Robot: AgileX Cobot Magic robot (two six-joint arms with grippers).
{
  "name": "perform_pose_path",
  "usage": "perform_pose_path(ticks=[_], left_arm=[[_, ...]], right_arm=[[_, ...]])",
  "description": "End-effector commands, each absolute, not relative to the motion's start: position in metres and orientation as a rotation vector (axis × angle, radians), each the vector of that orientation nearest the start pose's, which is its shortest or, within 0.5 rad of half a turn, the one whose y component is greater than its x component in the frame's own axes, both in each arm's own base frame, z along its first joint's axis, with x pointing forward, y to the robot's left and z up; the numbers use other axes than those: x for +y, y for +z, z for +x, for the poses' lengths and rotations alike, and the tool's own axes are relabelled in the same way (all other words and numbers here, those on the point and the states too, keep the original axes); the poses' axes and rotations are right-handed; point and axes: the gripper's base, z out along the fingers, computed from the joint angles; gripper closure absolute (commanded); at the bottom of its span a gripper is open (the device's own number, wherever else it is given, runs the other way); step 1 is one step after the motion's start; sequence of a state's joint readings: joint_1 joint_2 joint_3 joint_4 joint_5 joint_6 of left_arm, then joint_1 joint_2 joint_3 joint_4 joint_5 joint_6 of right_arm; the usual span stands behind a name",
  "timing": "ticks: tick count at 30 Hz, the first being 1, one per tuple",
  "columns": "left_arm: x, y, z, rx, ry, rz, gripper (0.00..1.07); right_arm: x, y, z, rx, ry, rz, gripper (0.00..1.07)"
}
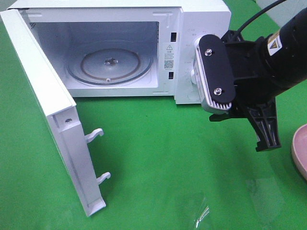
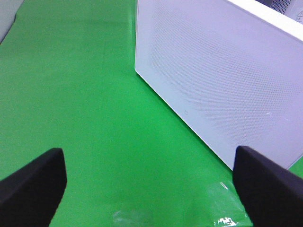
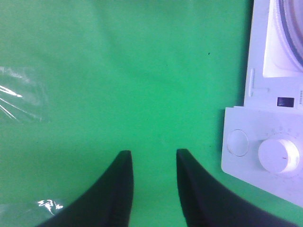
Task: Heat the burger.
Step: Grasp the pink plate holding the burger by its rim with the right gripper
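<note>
I had the green-covered bench in front of me. Toward its left rear stood the white box-shaped microwave oven. Its white door was swung wide open toward the left front, and the round glass turntable inside lay bare.

My left claw hung over the bench beside the outer face of that door. Its black fingers were spread far apart with only green cloth between them.

A wrinkled patch of clear plastic film lay near the front edge.

My right claw hovered over the bench just in front of the oven's control panel, near the white round dial. Its fingers were partly apart, gripping nothing.

A pink plate showed only its rim at the right edge.

I could not see the burger in any view, so I cannot tell where it lay relative to either claw.
</note>
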State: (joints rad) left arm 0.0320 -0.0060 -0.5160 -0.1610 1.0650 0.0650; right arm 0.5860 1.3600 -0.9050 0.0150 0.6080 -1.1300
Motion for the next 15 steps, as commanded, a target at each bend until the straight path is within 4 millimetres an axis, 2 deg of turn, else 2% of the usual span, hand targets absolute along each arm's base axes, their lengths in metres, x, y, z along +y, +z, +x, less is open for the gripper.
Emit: perform_pose_path(ticks=[1, 3, 5, 8, 9, 10, 11, 15], left_arm=[[-0.014, 0.282, -0.009, 2.018, -0.141, 0.042, 0.19], [-0.014, 0.282, -0.009, 2.018, -0.141, 0.042, 0.19], [-0.014, 0.282, -0.009, 2.018, -0.141, 0.042, 0.19], [-0.014, 0.282, -0.009, 2.018, -0.141, 0.042, 0.19], [-0.014, 0.282, -0.009, 2.018, -0.141, 0.041, 0.19], [-0.014, 0.282, -0.009, 2.018, -0.141, 0.041, 0.19], [-0.014, 0.282, -0.009, 2.018, -0.141, 0.041, 0.19], [-0.014, 0.282, -0.009, 2.018, -0.141, 0.041, 0.19]], right_arm=[[0.147, 0.266, 0.222, 1.718, -0.194, -1.904, 0.72], [0.143, 0.267, 0.22, 1.75, -0.205, -1.89, 0.69], [0.138, 0.269, 0.217, 1.834, -0.212, -1.826, 0.59], [0.136, 0.27, 0.216, 1.886, -0.209, -1.791, 0.56], [0.136, 0.269, 0.215, 1.91, -0.204, -1.778, 0.49], [0.136, 0.269, 0.215, 1.91, -0.204, -1.778, 0.49], [0.133, 0.268, 0.214, 1.97, -0.196, -1.751, 0.43], [0.127, 0.266, 0.214, 2.071, -0.189, -1.691, 0.36]])
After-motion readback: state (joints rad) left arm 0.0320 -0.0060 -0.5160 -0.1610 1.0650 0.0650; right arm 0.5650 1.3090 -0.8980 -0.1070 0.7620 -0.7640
